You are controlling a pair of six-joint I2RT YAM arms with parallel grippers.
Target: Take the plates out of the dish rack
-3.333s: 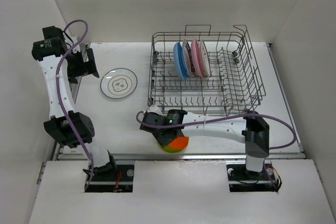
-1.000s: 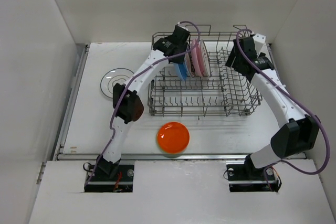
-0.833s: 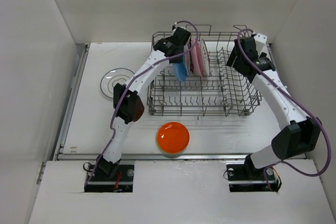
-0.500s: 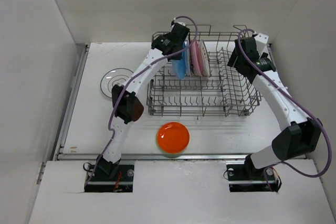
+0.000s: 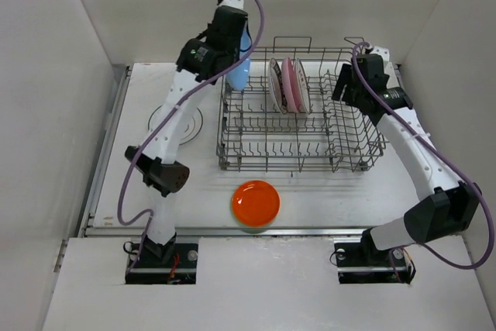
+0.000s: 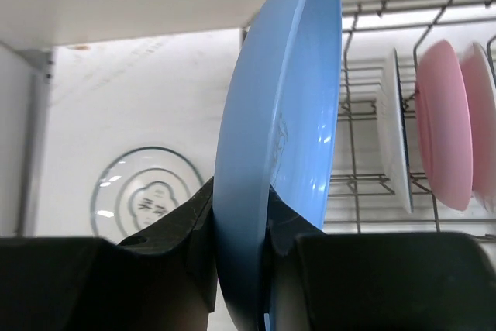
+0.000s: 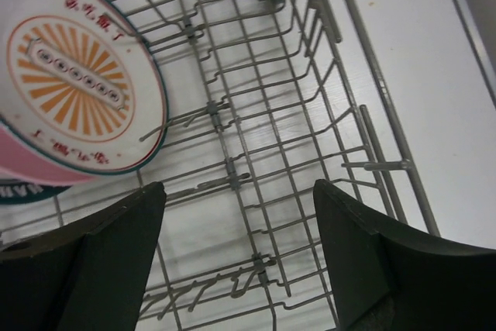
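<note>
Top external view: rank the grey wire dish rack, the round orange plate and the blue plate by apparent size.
grey wire dish rack
round orange plate
blue plate, though edge-on and partly hidden, so unsure

The setting is a robotics lab test cell rather than a home kitchen. Plain white panels (image 5: 46, 114) wall in a white table (image 5: 333, 191), and two white robot arms (image 5: 182, 106) trailing purple cables (image 5: 262, 13) are bolted at its near edge. A wire dish rack (image 5: 310, 153) sits beneath the right gripper (image 7: 239, 191), and a blue plate (image 6: 287, 114) is pinched in the left gripper (image 6: 242, 203).
</note>
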